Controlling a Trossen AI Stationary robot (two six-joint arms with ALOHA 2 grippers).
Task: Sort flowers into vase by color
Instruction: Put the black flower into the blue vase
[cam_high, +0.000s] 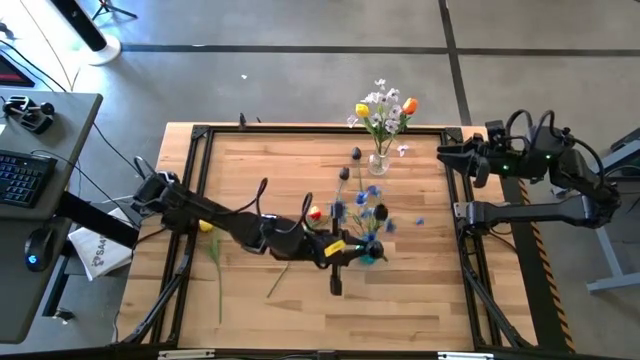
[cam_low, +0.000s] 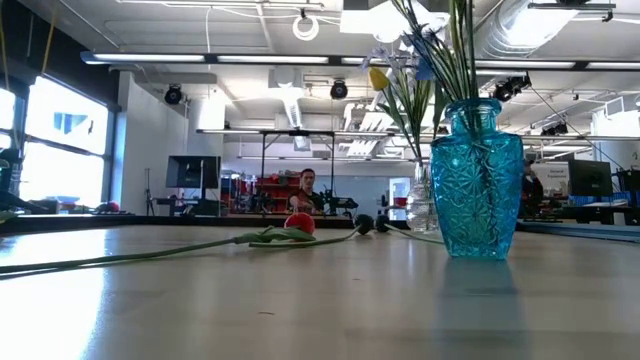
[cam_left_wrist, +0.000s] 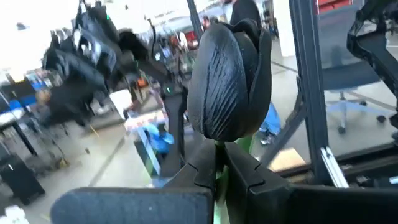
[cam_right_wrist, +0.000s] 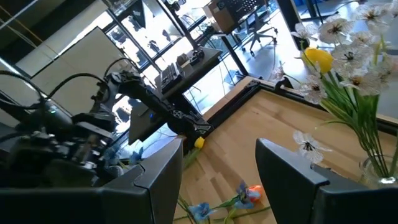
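while the right gripper waits spread at the frame's right, the left gripper reaches high across centre, pinching a dark purple tulip by the blue vase.

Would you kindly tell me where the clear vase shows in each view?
High: clear vase at table's back, right of centre.
Low: behind the blue vase, at its left side.
Left wrist: not in it.
Right wrist: beneath the white sprays.
Shared landmark: the yellow tulip in it.
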